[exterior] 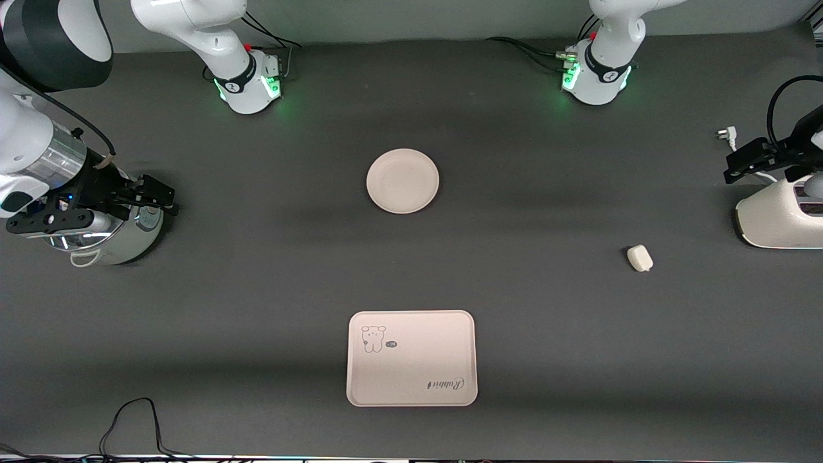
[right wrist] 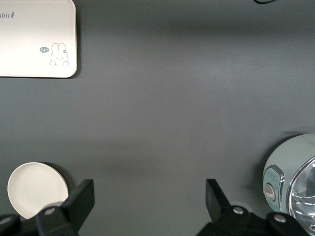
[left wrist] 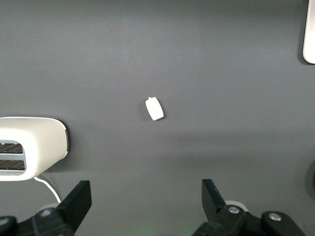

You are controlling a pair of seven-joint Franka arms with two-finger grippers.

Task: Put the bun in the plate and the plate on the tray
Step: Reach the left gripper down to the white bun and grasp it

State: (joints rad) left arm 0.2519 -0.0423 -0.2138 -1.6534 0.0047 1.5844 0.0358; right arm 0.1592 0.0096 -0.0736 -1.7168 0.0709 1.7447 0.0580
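The round cream plate (exterior: 402, 181) lies bare on the dark table midway between the arms' bases. The small off-white bun (exterior: 640, 258) lies on the table toward the left arm's end, nearer the front camera than the plate. The tray (exterior: 411, 358) with the rabbit drawing lies nearest the front camera. My left gripper (exterior: 741, 164) is open and empty over the table beside a toaster; its wrist view shows the bun (left wrist: 154, 108) ahead of the open gripper (left wrist: 146, 201). My right gripper (exterior: 157, 196) is open and empty over a round appliance; its wrist view shows the plate (right wrist: 37, 189), the tray (right wrist: 34, 39) and the gripper (right wrist: 147, 201).
A white toaster (exterior: 778, 218) stands at the left arm's end, with a white plug (exterior: 725, 135) beside it. A pale green round appliance (exterior: 112, 238) stands at the right arm's end. A black cable (exterior: 128, 421) loops near the table's front edge.
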